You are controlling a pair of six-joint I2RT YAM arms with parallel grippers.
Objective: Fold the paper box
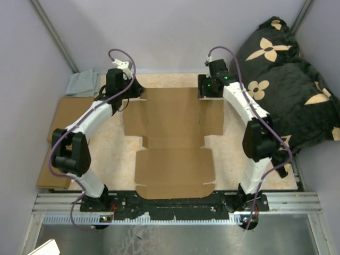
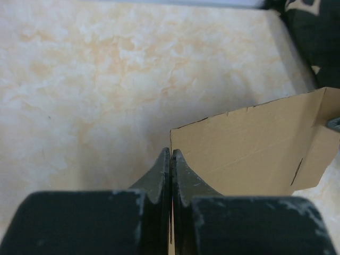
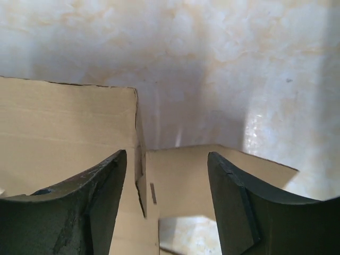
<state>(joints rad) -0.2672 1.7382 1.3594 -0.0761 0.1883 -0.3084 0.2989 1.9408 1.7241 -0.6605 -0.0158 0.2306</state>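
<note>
The paper box [image 1: 172, 143] is a brown cardboard blank in the middle of the marbled table, its far part lifted off the table and its flaps spread out. My left gripper [image 1: 134, 91] is at the blank's far left corner. In the left wrist view its fingers [image 2: 170, 154] are shut on the thin edge of the paper box [image 2: 249, 149], which runs up between them. My right gripper [image 1: 204, 87] hangs over the far right corner. There its jaws [image 3: 167, 156] stand open, a raised panel of the paper box [image 3: 64, 122] beside the left finger and a side flap [image 3: 180, 180] lying between them.
Brown cardboard boxes [image 1: 66, 119] lie along the table's left edge, with a grey cloth [image 1: 82, 82] behind them. A black cushion with tan flowers [image 1: 287, 79] fills the right back corner. A metal rail [image 1: 175, 204] carries the arm bases at the near edge.
</note>
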